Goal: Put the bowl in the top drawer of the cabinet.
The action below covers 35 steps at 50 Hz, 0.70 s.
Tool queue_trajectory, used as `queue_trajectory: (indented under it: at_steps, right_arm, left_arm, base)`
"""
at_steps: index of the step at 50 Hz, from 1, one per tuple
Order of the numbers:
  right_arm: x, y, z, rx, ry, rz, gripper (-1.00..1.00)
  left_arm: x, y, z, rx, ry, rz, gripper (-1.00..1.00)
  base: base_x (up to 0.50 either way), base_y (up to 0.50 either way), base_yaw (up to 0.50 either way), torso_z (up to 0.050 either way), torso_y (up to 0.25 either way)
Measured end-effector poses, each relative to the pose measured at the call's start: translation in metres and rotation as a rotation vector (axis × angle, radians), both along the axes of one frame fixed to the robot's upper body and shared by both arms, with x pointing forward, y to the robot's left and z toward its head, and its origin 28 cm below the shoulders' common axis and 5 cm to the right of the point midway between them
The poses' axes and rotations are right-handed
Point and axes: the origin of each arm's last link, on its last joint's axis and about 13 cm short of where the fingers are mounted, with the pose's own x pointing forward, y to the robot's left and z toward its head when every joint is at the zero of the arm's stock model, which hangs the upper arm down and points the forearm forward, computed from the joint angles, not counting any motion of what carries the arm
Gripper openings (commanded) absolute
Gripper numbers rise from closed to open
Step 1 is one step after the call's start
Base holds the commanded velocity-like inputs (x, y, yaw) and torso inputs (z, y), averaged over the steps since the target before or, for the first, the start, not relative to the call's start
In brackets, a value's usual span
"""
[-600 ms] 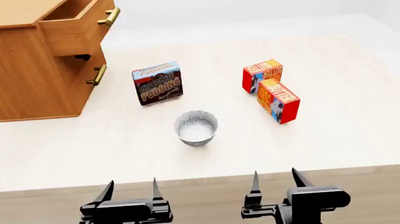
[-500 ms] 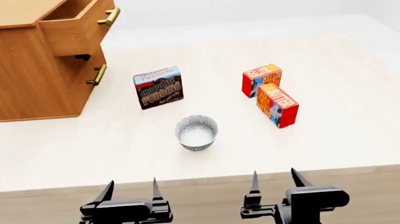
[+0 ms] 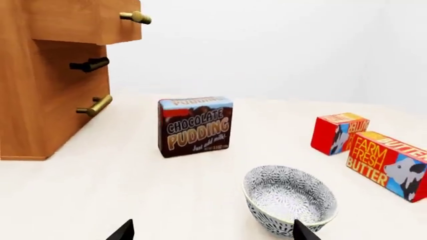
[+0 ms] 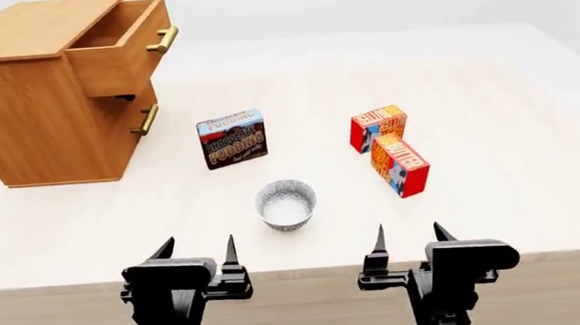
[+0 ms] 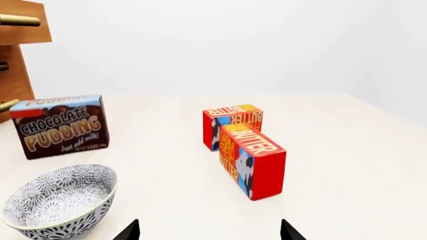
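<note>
The speckled white bowl [image 4: 286, 204] stands upright on the table, near its front edge, between my two arms; the wrist views also show the bowl [image 3: 289, 200] [image 5: 60, 201]. The cabinet [image 4: 42, 94] stands at the far left with its top drawer [image 4: 122, 45] pulled out and open, brass handle facing right. My left gripper [image 4: 196, 252] hovers open at the table's front edge, left of the bowl. My right gripper [image 4: 411, 237] is open too, to the bowl's right. Both hold nothing.
A chocolate pudding box [image 4: 232, 138] stands behind the bowl, towards the cabinet. Two red butter boxes [image 4: 379, 128] [image 4: 400, 164] lie to the right of it. The lower drawer's brass handle [image 4: 145, 120] sticks out below the open drawer.
The head view has shifted, so the table contents sit lower and smaller in frame. Both grippers appear higher in view, closer to the table's front edge. Nothing on the table has moved.
</note>
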Motion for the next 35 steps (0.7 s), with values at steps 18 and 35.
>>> queue_trajectory:
  at_steps: [18, 35]
  right_arm:
    - [0.042, -0.016, 0.091, -0.024, -0.019, 0.021, 1.00]
    - [0.066, -0.035, 0.182, -0.039, -0.077, -0.001, 1.00]
  left_arm:
    - [0.066, 0.006, 0.087, -0.010, 0.000, -0.023, 1.00]
    - [0.121, 0.003, 0.189, -0.059, 0.069, -0.036, 1.00]
  base:
    - [0.00, 0.00, 0.00, 0.050, 0.000]
    - [0.16, 0.31, 0.00, 0.008, 0.000]
